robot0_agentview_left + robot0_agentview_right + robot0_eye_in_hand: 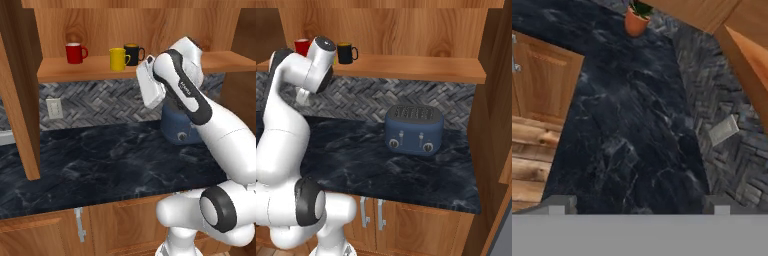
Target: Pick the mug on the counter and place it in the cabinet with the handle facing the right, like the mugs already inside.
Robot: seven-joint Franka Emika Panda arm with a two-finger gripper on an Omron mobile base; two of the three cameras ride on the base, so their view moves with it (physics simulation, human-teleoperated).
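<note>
The yellow mug [118, 59] stands upright on the cabinet's shelf [75, 71], its handle [128, 58] pointing right. It sits between the red mug [75, 53] and the black mug [134, 52], close to the black one. My white hand [150, 84] hangs just right of the black mug, in front of the shelf's edge and apart from the mug. In the hand view my gripper [639, 204] is open with nothing between its tips, looking down on the dark counter [637, 125]. The red mug [302, 46] and the black mug [346, 52] show beside my arm in the right base view.
A blue toaster [414, 129] stands on the counter [100, 165] at the back right, partly behind my arm. The cabinet's thick side panel [20, 90] ends above the counter on the left. A wall outlet [54, 107] sits on the tiled backsplash. A potted plant [636, 20] stands far along the counter.
</note>
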